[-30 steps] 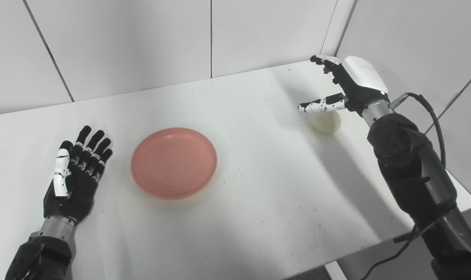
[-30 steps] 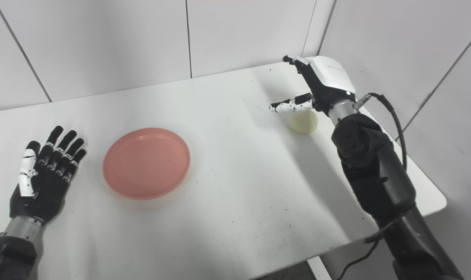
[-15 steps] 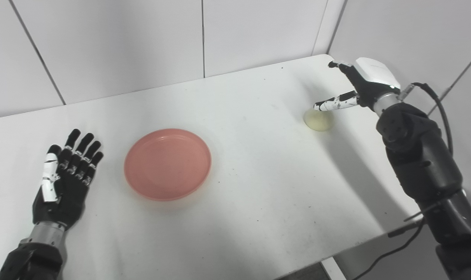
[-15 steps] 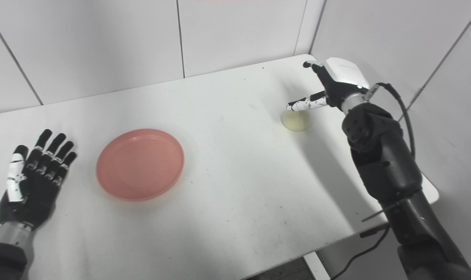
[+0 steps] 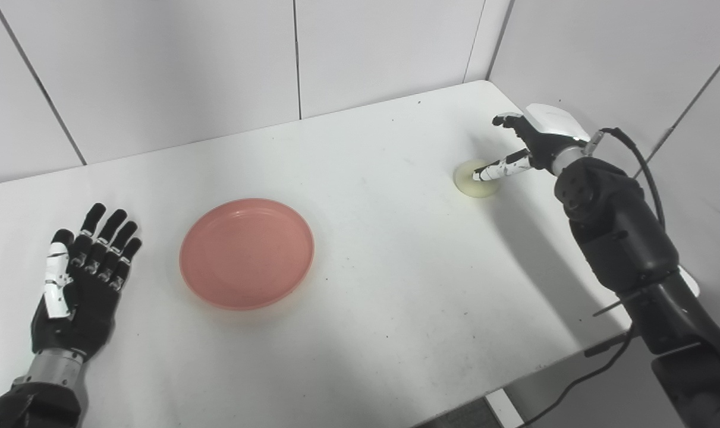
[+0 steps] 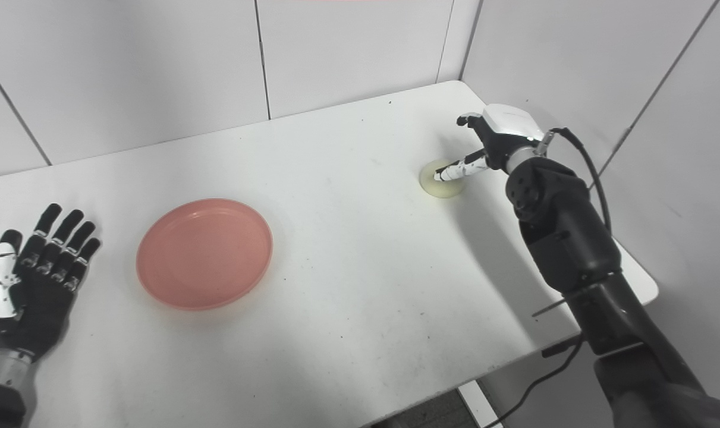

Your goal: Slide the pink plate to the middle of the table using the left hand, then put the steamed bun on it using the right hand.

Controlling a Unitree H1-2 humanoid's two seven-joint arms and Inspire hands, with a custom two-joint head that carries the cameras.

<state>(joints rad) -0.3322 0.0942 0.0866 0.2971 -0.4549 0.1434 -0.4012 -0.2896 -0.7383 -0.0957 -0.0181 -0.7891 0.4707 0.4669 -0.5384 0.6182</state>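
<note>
The pink plate (image 5: 247, 253) lies flat on the white table (image 5: 383, 285), left of centre. My left hand (image 5: 80, 279) rests open and palm-up on the table to the plate's left, a gap between them. The pale steamed bun (image 5: 472, 183) sits near the table's far right edge. My right hand (image 5: 529, 145) is open just above and behind the bun, its thumb stretched over the bun's top and its fingers spread beyond it. Whether the thumb touches the bun is unclear.
White panelled walls stand close behind the table and along its right side, meeting in a corner (image 5: 484, 53) near the right hand. A black cable (image 5: 639, 160) loops from the right wrist. The table's right edge (image 5: 681, 279) lies under the forearm.
The camera has swung, shifting the whole scene. My right hand has come down closer over the bun, with its thumb now across the bun's top. The left hand and plate stay put.
</note>
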